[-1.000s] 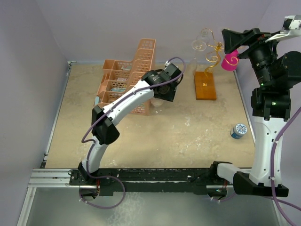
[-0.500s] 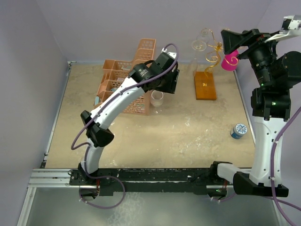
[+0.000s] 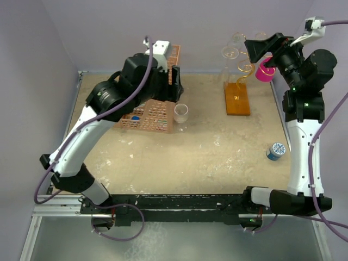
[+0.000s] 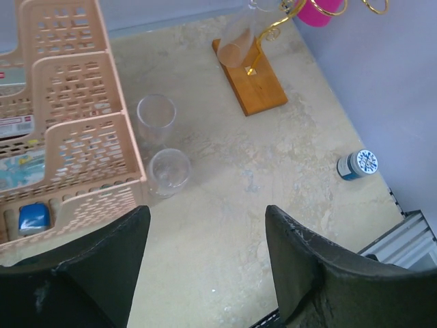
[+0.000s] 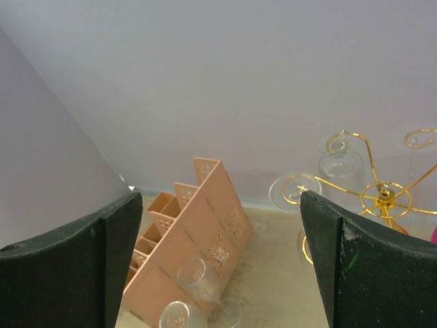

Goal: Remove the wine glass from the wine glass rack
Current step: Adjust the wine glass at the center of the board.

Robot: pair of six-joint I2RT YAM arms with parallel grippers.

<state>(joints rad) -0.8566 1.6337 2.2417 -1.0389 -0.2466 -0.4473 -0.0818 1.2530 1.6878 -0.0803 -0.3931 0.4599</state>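
The wine glass rack [image 3: 243,64] is a gold wire stand on an orange base [image 3: 237,98] at the back right. Clear wine glasses [image 3: 229,53] and a pink one [image 3: 266,71] hang from its arms. Another clear wine glass [image 3: 181,114] stands upright on the table beside the peach basket; it also shows in the left wrist view [image 4: 157,119]. My left gripper [image 3: 175,82] is open and empty, raised above the basket; the left wrist view shows it open [image 4: 205,263]. My right gripper [image 3: 254,50] is open and empty, high up by the rack's top [image 5: 386,195].
The peach lattice basket [image 3: 157,111] stands at the back left with small items inside. A blue round tin [image 3: 276,150] lies near the right edge. Walls close in the back and both sides.
My left arm has lifted and swung back to the left, away from the clear glass, which stays standing on the table. My right gripper has shifted a little left toward the rack top.
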